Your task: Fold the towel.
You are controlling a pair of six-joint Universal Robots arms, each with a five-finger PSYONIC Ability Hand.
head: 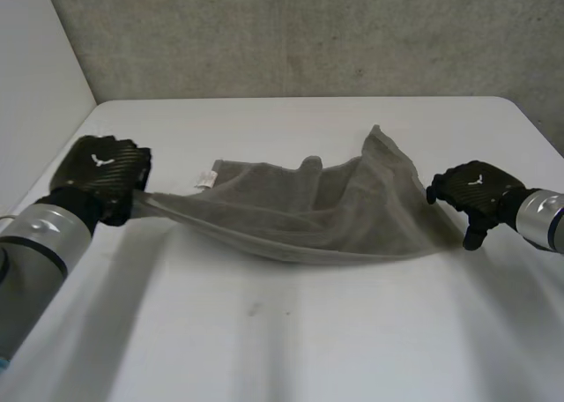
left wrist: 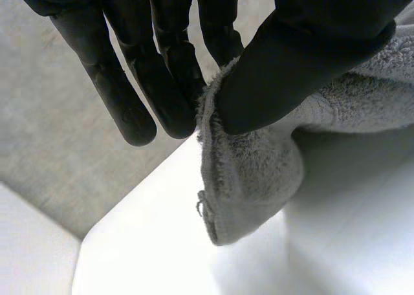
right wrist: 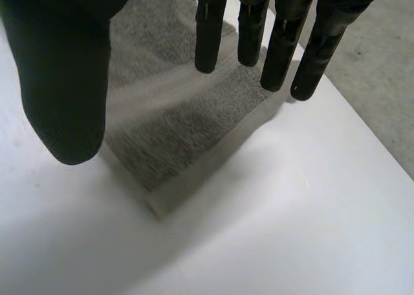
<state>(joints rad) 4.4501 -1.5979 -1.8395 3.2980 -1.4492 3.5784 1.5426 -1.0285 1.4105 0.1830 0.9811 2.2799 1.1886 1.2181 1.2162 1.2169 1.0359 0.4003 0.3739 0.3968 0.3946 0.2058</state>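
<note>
**Towel (head: 308, 217).** Grey and crumpled, with no fold made. It lies across the middle of the white table (head: 282, 340), its length running left to right. The left end is raised off the surface and drawn taut, while the right end rests flat. A small white label (head: 205, 179) shows on the far left part.

**Left hand (head: 101, 177).** It is gripping the towel. The left wrist view shows the thumb (left wrist: 304, 49) pressing the towel's edge against the fingers (left wrist: 168, 81), with a corner hanging free just below the pinch. Judgement: this hold lifts and tensions the left end so the cloth can be straightened or carried over.

**Right hand (head: 476, 195).** It is open and holds nothing. In the right wrist view the straight fingers (right wrist: 207, 36) and the thumb (right wrist: 65, 88) are spread apart over the towel's right corner, which lies flat under the palm. Whether they touch the cloth cannot be determined. Judgement: the hand is placed to take that corner, so that both ends are under control.

**Progress.** Early stage. The right corner has yet to be secured.

**Risk.** The left end hangs on a single pinch, which may slip under tension.
</note>
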